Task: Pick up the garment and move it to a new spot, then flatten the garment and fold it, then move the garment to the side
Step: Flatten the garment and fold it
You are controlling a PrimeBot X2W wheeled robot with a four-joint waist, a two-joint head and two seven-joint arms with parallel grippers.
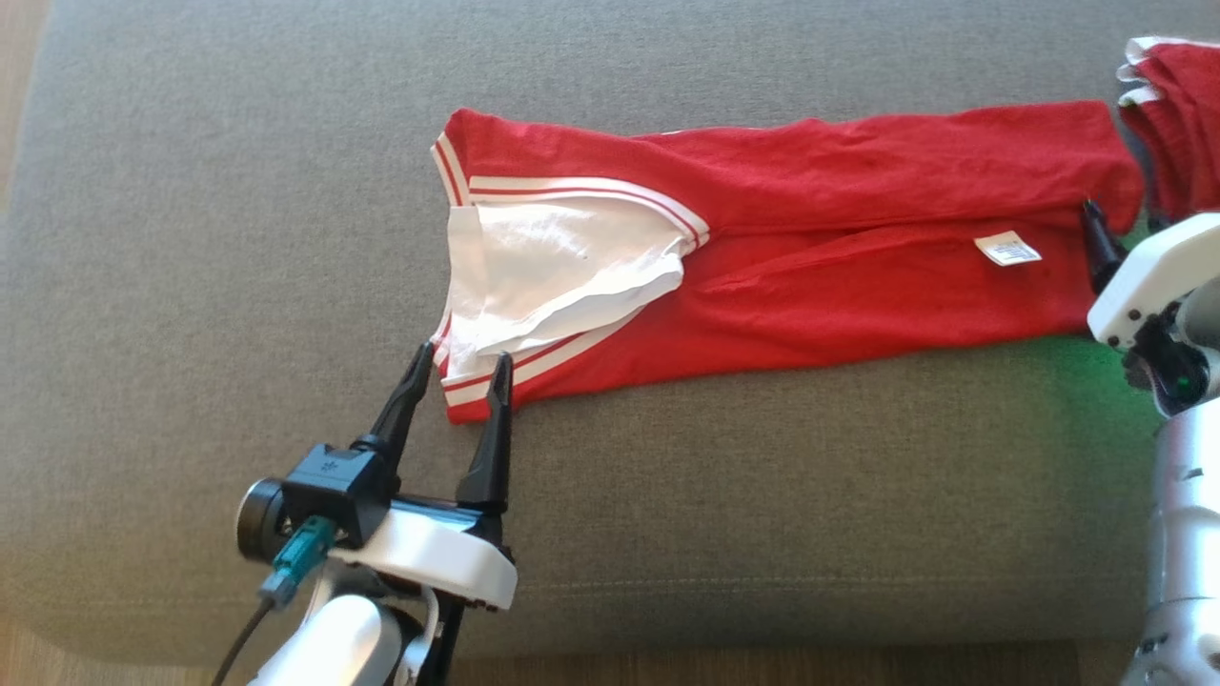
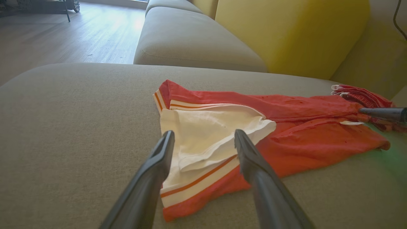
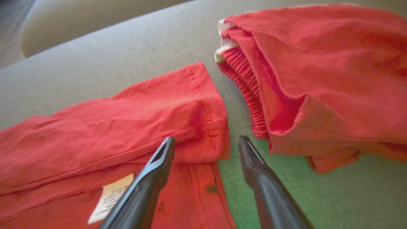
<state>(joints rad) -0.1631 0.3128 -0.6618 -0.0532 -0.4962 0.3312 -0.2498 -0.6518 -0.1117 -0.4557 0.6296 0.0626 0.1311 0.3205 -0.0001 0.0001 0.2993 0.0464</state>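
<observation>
A grey sofa cushion (image 1: 191, 286) carries the red garment (image 1: 810, 276), which lies folded into a long strip across it, its white lining showing at the robot's left end. A second red garment (image 1: 1177, 114) lies bunched just beyond the right end. The left gripper (image 1: 460, 357) sits at the strip's near left corner, its 2 fingers apart and holding nothing. The right gripper (image 3: 206, 141) straddles the right hem, its fingers likewise spread. A white label (image 1: 1007, 249) lies nearby.
</observation>
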